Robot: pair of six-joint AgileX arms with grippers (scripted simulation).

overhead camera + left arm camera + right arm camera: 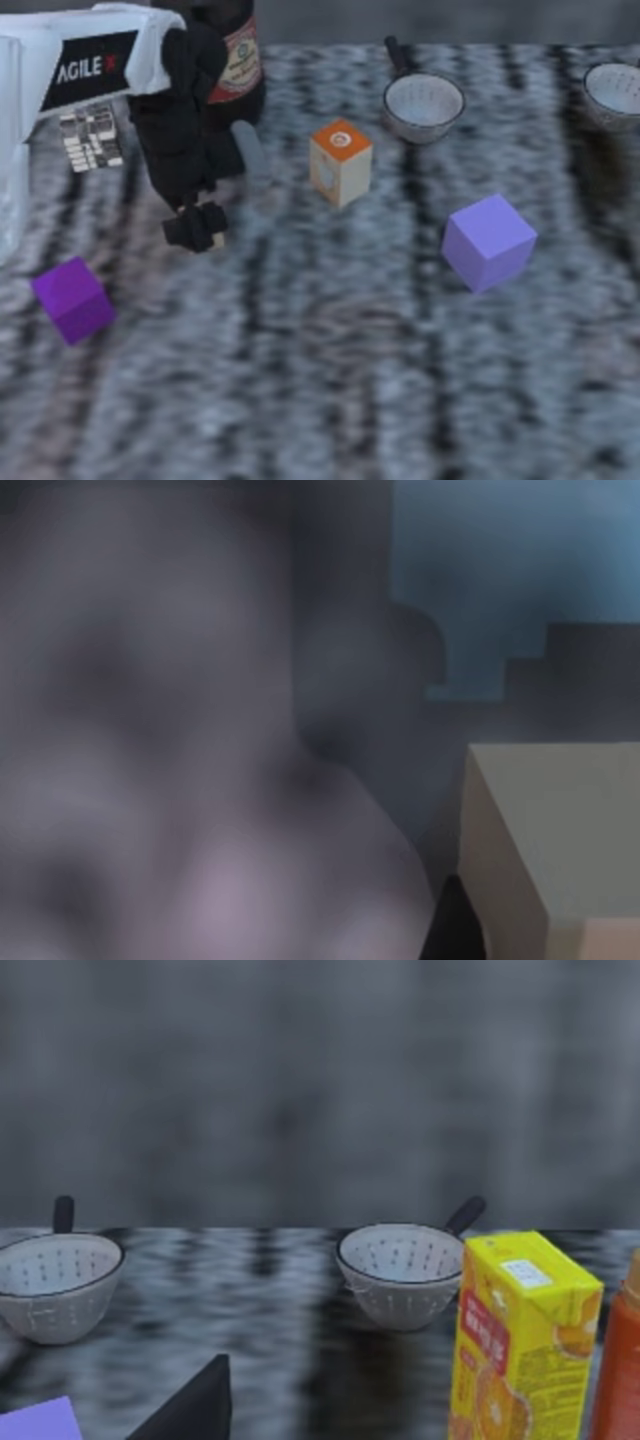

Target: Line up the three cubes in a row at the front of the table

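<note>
left gripper (196,226) down at upper left of top view, low over streaked grey-black-white table (330,400). sliver of small plain cream cube (217,240) peeking at its lower right edge, rest hidden under black fingers. left wrist view mostly blur, but cream block face (550,830) fills lower right, very close to cam. fingers look closed round it, prob pinching; contact itself not visible, so can't tell for sure.

mid-sized deep purple cube (73,298) at lower left of top view, near gripper, below and left of it. larger lavender-blue cube (488,242) right of centre, well apart from both. tall cream box w/ orange top (340,162) upper centre, not part of job.

right arm not in top view; its wrist cam sees two white colanders (400,1272), yellow juice carton (520,1335), corner of lavender-blue cube (40,1422) at bottom left. dark wedge at bottom edge maybe a finger, state unclear.

key relation: front row lies toward bottom of top view, straight down-frame from left gripper. left arm nearer cream and purple; lavender-blue nearer right side. no cube lined up yet, early stage by the look.
</note>
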